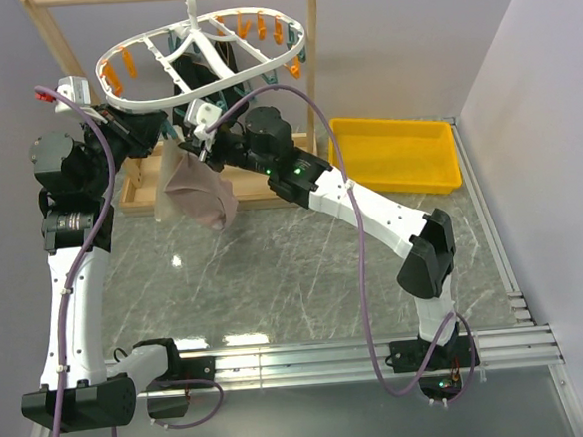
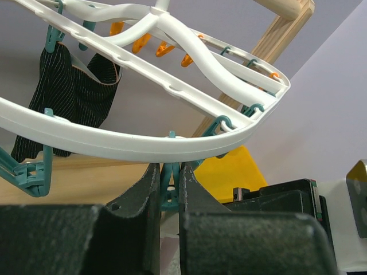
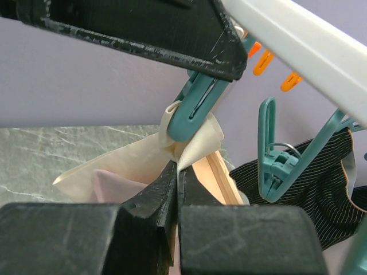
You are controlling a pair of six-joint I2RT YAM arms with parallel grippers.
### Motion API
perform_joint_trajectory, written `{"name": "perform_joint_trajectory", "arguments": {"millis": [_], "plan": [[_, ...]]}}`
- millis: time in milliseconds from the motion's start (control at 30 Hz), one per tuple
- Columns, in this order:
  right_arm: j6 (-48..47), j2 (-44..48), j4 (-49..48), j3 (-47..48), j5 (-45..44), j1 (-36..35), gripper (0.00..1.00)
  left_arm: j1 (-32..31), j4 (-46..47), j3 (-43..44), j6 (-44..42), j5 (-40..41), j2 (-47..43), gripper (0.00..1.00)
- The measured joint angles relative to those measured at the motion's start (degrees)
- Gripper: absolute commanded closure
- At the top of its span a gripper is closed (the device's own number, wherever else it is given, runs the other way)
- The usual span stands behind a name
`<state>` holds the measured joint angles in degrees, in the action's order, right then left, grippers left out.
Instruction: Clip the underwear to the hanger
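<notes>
Pink underwear [image 1: 197, 190] hangs below the white hanger [image 2: 143, 149], its waistband [image 3: 198, 143] at a teal clothespin [image 3: 195, 109].
The left gripper [image 2: 169, 183] squeezes this clothespin, jaws narrow; the right gripper [image 3: 176, 183] pinches the waistband. If the fabric sits too shallow in the clip, it may slip out.

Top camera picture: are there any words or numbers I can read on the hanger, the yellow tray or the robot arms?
There are none to read in any view.
The hanger, teal clothespin, underwear and yellow tray carry no writing.
The right arm shows only small green lights, not letters.
</notes>
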<state>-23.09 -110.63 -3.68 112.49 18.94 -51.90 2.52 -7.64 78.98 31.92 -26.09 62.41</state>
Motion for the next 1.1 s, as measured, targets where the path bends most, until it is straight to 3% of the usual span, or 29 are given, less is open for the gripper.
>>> {"name": "perform_joint_trajectory", "arguments": {"millis": [1100], "plan": [[0.1,-2.2,1.8,3.6,0.0,0.0,1.0,0.0,-0.1,0.0,-0.4,-0.6,0.0,0.97]]}}
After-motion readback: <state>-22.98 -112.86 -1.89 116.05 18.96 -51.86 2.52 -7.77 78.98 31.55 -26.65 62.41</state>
